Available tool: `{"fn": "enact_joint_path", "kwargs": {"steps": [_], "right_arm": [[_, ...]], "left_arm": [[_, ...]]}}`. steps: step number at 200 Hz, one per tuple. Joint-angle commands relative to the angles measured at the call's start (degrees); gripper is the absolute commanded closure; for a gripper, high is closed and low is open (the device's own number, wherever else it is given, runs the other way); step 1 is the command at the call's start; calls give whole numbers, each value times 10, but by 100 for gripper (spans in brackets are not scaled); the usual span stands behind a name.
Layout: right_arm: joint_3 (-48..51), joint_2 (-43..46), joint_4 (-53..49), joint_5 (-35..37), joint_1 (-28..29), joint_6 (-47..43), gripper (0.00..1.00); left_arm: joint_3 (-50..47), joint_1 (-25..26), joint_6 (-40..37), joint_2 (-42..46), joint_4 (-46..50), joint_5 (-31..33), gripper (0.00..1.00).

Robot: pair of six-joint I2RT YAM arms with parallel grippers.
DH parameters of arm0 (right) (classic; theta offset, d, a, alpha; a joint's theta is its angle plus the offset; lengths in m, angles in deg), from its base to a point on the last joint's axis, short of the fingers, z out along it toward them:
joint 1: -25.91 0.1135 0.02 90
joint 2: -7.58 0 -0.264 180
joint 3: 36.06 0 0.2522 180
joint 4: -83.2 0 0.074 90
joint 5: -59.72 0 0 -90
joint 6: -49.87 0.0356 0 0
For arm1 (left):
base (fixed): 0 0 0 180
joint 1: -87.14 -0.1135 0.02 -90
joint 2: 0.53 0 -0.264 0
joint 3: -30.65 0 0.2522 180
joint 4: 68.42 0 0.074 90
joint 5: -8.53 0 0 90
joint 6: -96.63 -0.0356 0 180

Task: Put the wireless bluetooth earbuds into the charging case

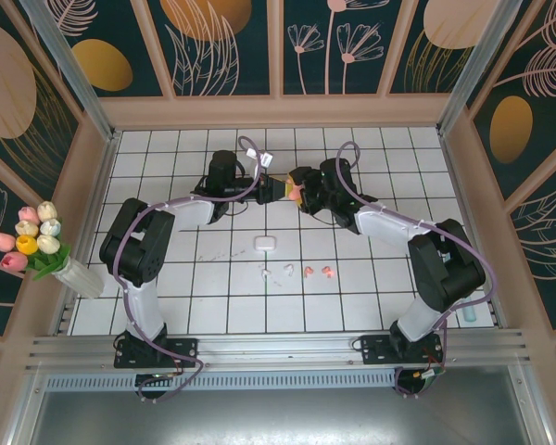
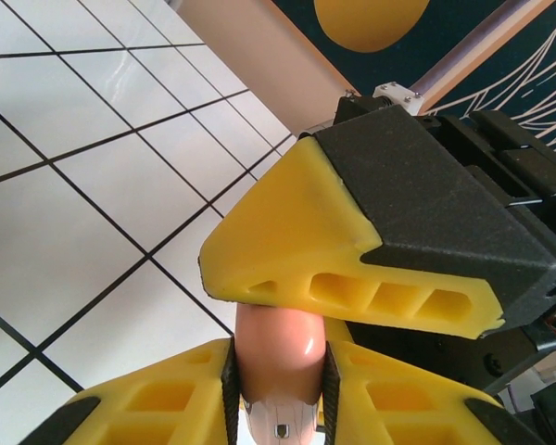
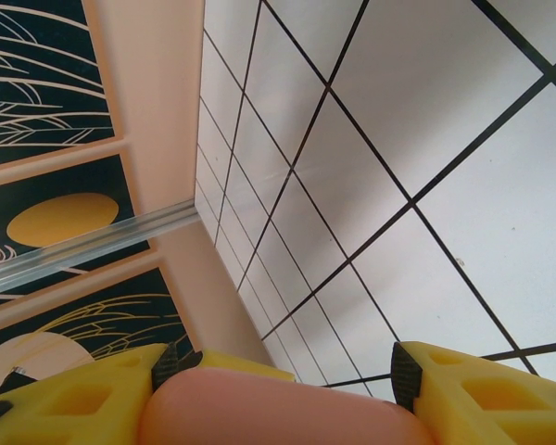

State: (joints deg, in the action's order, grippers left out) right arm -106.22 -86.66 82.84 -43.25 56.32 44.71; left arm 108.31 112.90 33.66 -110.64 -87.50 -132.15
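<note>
Held aloft: pink charging case (image 2: 278, 348), clamped between the fingers of the left gripper (image 2: 280, 375). The right gripper (image 3: 284, 363) faces it and is closed on the case's other end. Lid open or not: cannot tell. The pink earbuds (image 1: 308, 272) and white earbuds (image 1: 288, 269) lie on the tiles, well apart from both grippers on the base side, near a white case (image 1: 264, 243). Judged step: opening the case. Next move calls for parting the lid, then freeing one gripper to fetch an earbud.

Left gripper (image 1: 278, 188), right gripper (image 1: 302, 194) meeting at pink case (image 1: 291, 190), earbuds (image 1: 308, 272) nearer
</note>
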Motion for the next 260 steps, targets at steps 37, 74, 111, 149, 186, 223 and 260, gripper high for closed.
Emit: {"fn": "enact_joint_path", "kwargs": {"steps": [37, 74, 111, 149, 186, 223, 260], "right_arm": [[3, 11, 18, 2, -4, 8, 51], [0, 8, 21, 1, -4, 8, 51], [-2, 6, 21, -2, -3, 7, 51], [-2, 5, 21, -4, -3, 6, 51], [-1, 5, 23, -5, -3, 6, 51], [0, 6, 22, -4, -3, 6, 51], [1, 6, 22, -4, -3, 6, 51]], "left_arm": [[-4, -1, 22, 8, -45, -29, 60], [-4, 3, 29, 0, -53, -31, 57], [-1, 10, 30, -9, -56, -26, 60], [4, 14, 32, -18, -53, -25, 61], [16, 19, 21, -26, -32, -17, 59], [17, 21, 23, -29, -36, -11, 64], [17, 21, 26, -29, -40, -7, 71]]}}
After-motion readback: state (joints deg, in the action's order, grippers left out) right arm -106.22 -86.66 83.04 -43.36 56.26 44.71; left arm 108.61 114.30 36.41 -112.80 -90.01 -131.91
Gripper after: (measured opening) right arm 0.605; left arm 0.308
